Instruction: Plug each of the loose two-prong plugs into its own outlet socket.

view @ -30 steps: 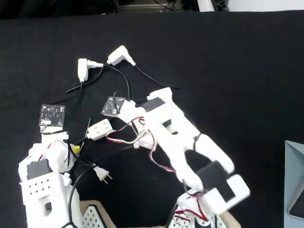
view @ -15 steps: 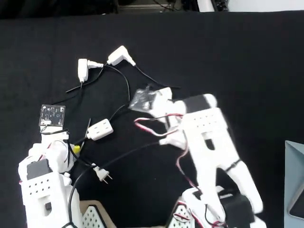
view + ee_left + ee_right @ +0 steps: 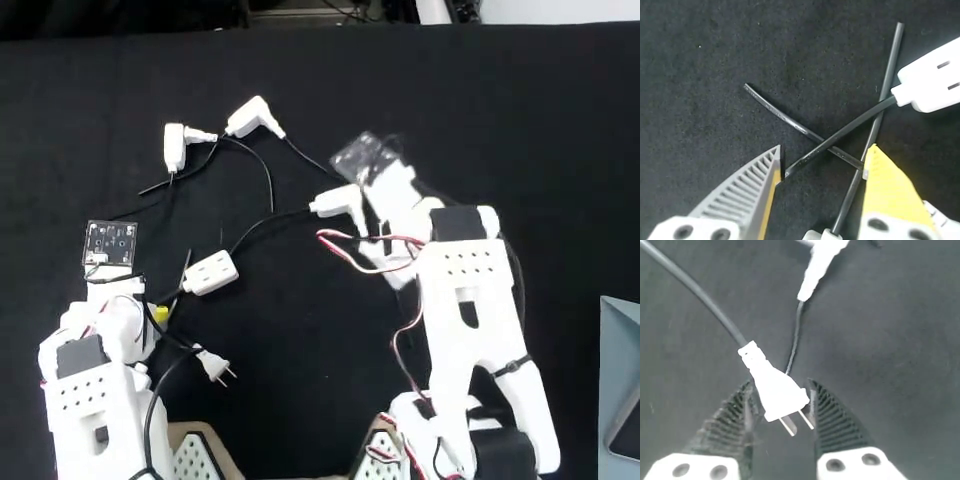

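My right gripper (image 3: 782, 410) is shut on a white two-prong plug (image 3: 775, 392), prongs pointing back toward the wrist. In the high view this plug (image 3: 333, 203) hangs at the table's middle, its black cable trailing left toward the white outlet socket (image 3: 210, 272). A white two-prong plug (image 3: 213, 368) lies loose near the front left. My left gripper (image 3: 822, 172) stands open low over two crossing black cables (image 3: 835, 142), with the white outlet socket (image 3: 935, 80) just beyond its yellow finger (image 3: 887, 187). In the high view the left gripper (image 3: 152, 303) sits left of the socket.
Two white plug blocks (image 3: 174, 145) (image 3: 253, 118) lie at the back left, joined by black leads. One white plug body (image 3: 822, 255) lies beyond the held plug. A grey object (image 3: 622, 380) stands at the right edge. The black cloth to the right and back is open.
My right arm has swung to the right and farther back, carrying the white plug and pulling its cable along. The left arm has kept still.
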{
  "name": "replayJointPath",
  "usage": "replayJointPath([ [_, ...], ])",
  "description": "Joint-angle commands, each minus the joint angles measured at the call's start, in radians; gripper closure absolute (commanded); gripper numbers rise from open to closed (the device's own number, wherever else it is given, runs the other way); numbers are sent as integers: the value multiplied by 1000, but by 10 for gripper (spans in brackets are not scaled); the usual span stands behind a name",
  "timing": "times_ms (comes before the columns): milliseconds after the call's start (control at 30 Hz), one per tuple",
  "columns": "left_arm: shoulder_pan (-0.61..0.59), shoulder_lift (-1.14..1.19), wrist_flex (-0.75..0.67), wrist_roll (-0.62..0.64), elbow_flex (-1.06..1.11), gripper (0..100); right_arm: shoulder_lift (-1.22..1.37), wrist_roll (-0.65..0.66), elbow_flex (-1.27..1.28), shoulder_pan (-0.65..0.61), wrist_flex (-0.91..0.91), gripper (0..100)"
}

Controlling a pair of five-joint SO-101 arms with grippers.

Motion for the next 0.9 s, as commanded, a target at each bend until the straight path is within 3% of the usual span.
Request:
replayJointPath([
  [0,-2,-11,-17,5,-2,734,-27,-242,44,-69,-127,984],
  [133,-4,-11,-17,5,-2,734,-25,-460,157,-135,-253,983],
  [233,-4,-11,-17,5,-2,734,-25,-535,240,-178,-338,982],
  [300,-2,-11,-17,5,-2,734,-25,-543,272,-201,-361,959],
  [433,-2,-11,-17,5,-2,734,-25,-546,303,-241,-338,819],
  [733,-2,-11,-17,5,-2,734,47,-539,165,-262,-216,828],
  [867,-2,-11,-17,5,-2,734,163,-463,97,-264,-215,830],
])
